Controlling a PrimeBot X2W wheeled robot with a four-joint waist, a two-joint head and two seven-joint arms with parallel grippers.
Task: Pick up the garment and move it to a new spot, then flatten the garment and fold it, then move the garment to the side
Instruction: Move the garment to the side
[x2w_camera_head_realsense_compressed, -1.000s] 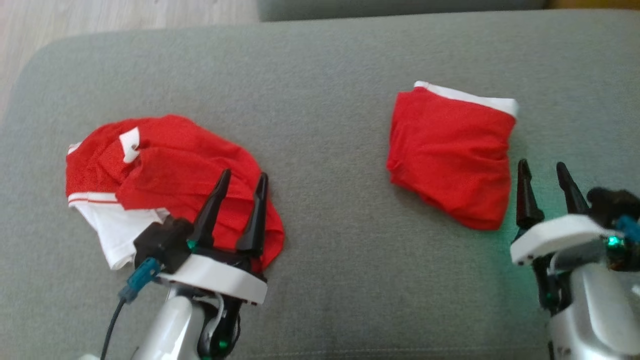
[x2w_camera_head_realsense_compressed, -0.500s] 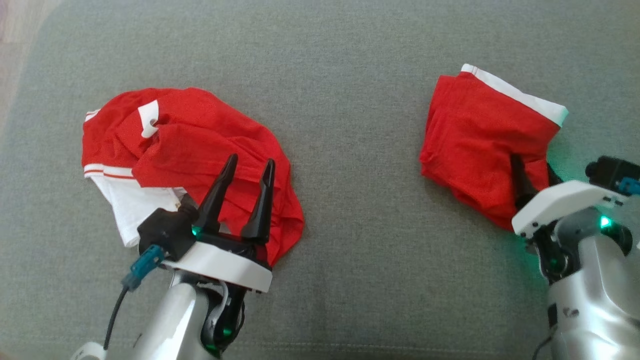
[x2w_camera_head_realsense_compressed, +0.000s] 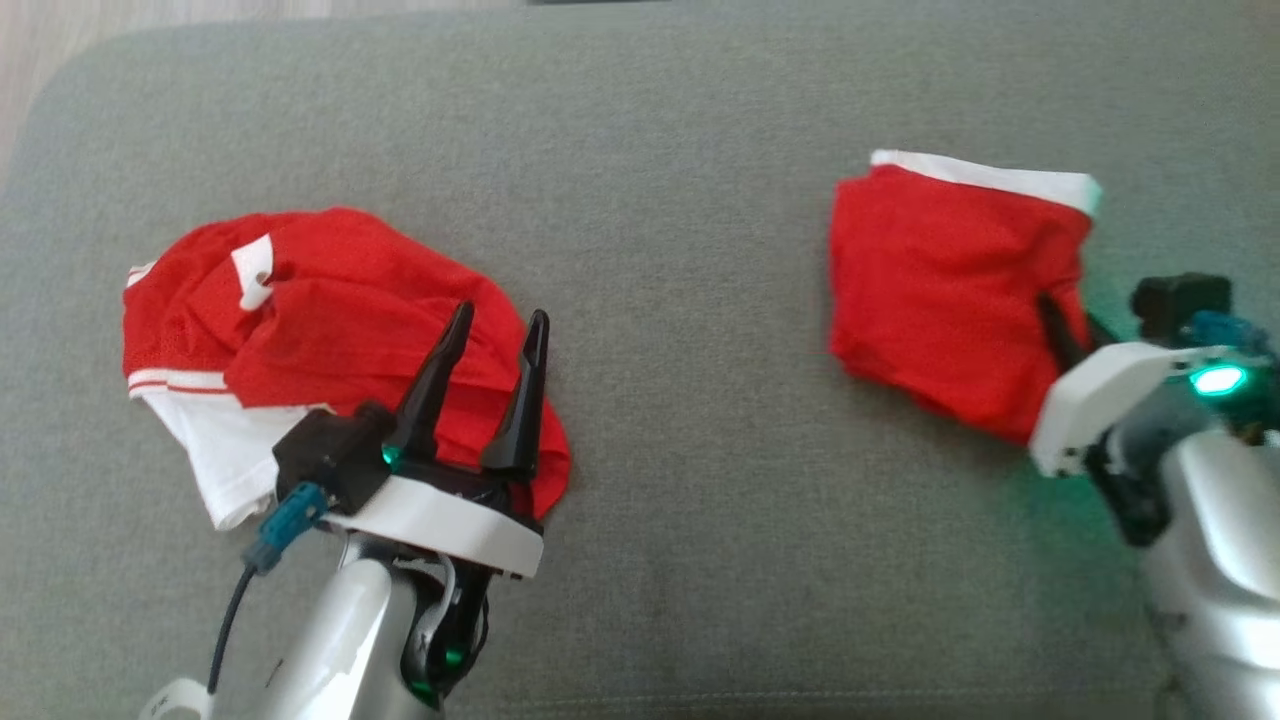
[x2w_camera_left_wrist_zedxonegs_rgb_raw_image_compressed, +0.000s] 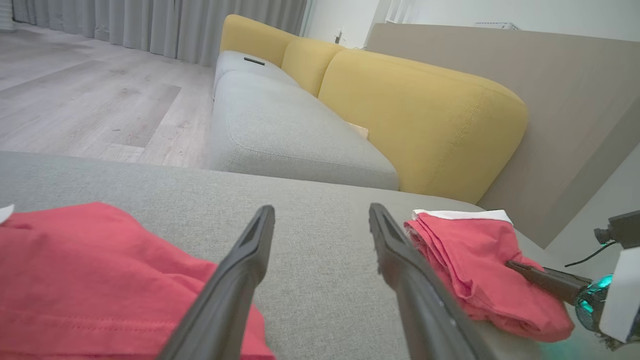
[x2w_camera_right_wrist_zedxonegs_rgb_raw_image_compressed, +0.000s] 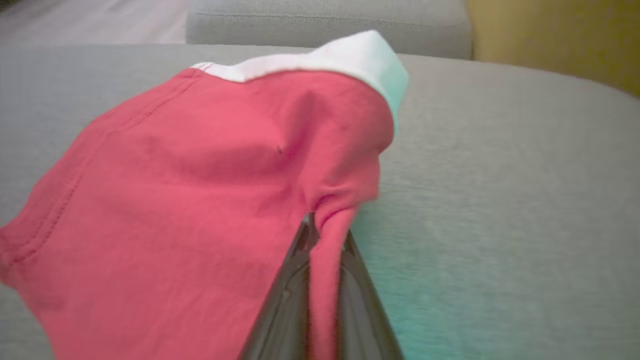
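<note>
A folded red garment (x2w_camera_head_realsense_compressed: 940, 290) with a white band lies on the right of the grey cushion (x2w_camera_head_realsense_compressed: 680, 250). My right gripper (x2w_camera_head_realsense_compressed: 1072, 325) is shut on its near right edge. In the right wrist view a pinch of red cloth (x2w_camera_right_wrist_zedxonegs_rgb_raw_image_compressed: 327, 260) sits between the closed fingers, and the garment (x2w_camera_right_wrist_zedxonegs_rgb_raw_image_compressed: 200, 190) bulges up beyond them. The left wrist view shows the same garment (x2w_camera_left_wrist_zedxonegs_rgb_raw_image_compressed: 470, 270) with the right gripper (x2w_camera_left_wrist_zedxonegs_rgb_raw_image_compressed: 522, 269) at its edge. My left gripper (x2w_camera_head_realsense_compressed: 502, 315) is open and holds nothing, hovering over the near edge of a second, crumpled red and white garment (x2w_camera_head_realsense_compressed: 330, 330).
The crumpled garment (x2w_camera_left_wrist_zedxonegs_rgb_raw_image_compressed: 75, 275) lies left of my open left fingers (x2w_camera_left_wrist_zedxonegs_rgb_raw_image_compressed: 240, 280). Bare grey cushion separates the two garments. Beyond stand another grey seat (x2w_camera_left_wrist_zedxonegs_rgb_raw_image_compressed: 280, 130), yellow backrests (x2w_camera_left_wrist_zedxonegs_rgb_raw_image_compressed: 425, 115) and wooden floor (x2w_camera_left_wrist_zedxonegs_rgb_raw_image_compressed: 75, 100).
My right gripper has moved onto the folded garment's near right edge and shut on it, bunching the cloth. The head camera has shifted. The left gripper has stayed open in place.
</note>
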